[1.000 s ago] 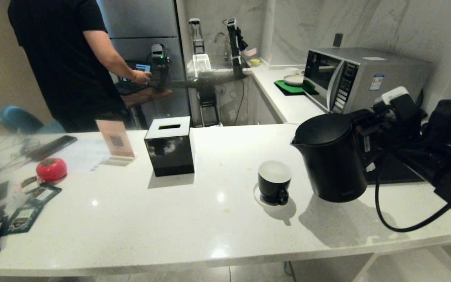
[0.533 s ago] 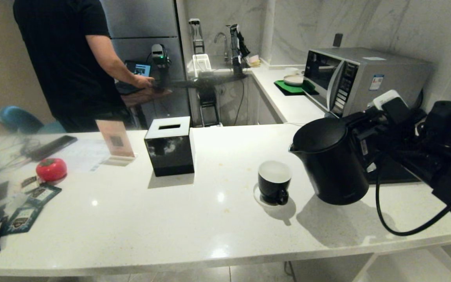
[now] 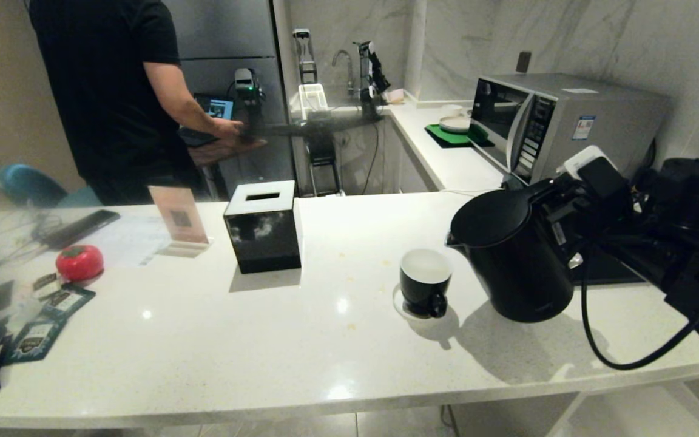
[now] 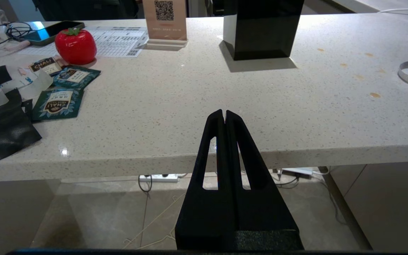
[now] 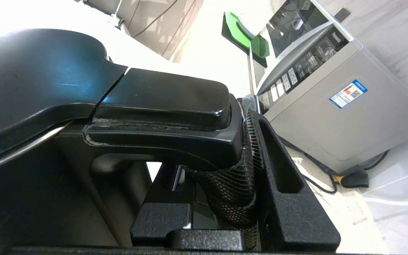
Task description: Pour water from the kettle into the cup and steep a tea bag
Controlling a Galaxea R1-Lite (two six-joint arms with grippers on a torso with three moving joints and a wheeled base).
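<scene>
kettle (image 3: 516,258) is held by its handle in our right claw (image 5: 250,166) and tips toward cup (image 3: 425,280), no water poured yet, tea bag packets on the left of the counter, left claw (image 4: 224,117) pinched shut.

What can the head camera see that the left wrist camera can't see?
Only the head view shows the kettle tipped toward the cup, held at its handle by the right gripper, plus the microwave and a person. Only the left wrist view shows the left gripper, shut, in front of the counter edge. Both show the counter, the black tissue box, the red tomato-shaped thing and the blue packets.
</scene>
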